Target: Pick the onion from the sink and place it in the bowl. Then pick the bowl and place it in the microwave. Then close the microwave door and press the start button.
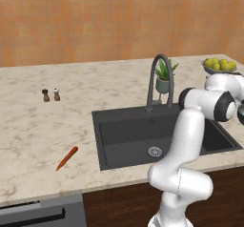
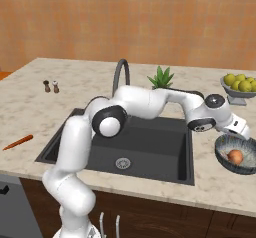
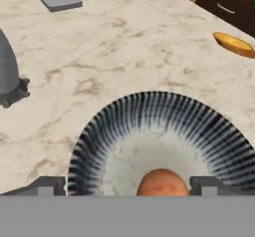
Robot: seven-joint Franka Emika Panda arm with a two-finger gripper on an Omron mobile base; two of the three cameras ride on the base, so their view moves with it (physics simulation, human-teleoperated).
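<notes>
Orange-tan onion (image 2: 235, 156) lying inside the bowl (image 2: 225, 158), low in its hollow, free of any grip. Bowl resting on the marble counter (image 2: 210, 189) just right of the sink (image 2: 150, 152), near the counter's front edge, with the stemmed fruit bowl (image 2: 239, 86) farther back on the same side.

Gripper (image 3: 127, 185) poised directly over the bowl, looking down into it: in the hand view, onion (image 3: 163, 183) sitting between the two dark fingertips (image 3: 50, 185), close to the right one, jaws spread about as wide as they go, holding nothing. Onion round, so no long axis to line up with; bowl round as well, rim (image 3: 149, 99) curving past the fingertips on the far side.

Judged from this: onion step done, bowl next. Next grasp likely to turn on the rim, not the centre, so hand probably needing to shift off the onion toward one wall of the bowl and straddle it.

Arm reaching low and far from its base, elbow (image 2: 107, 119) bent above the sink basin, forearm stretched rightward across it, wrist (image 2: 212, 113) turned down over the bowl. Carrot (image 1: 67, 158) lying on the counter well left of the sink, out of the way.
</notes>
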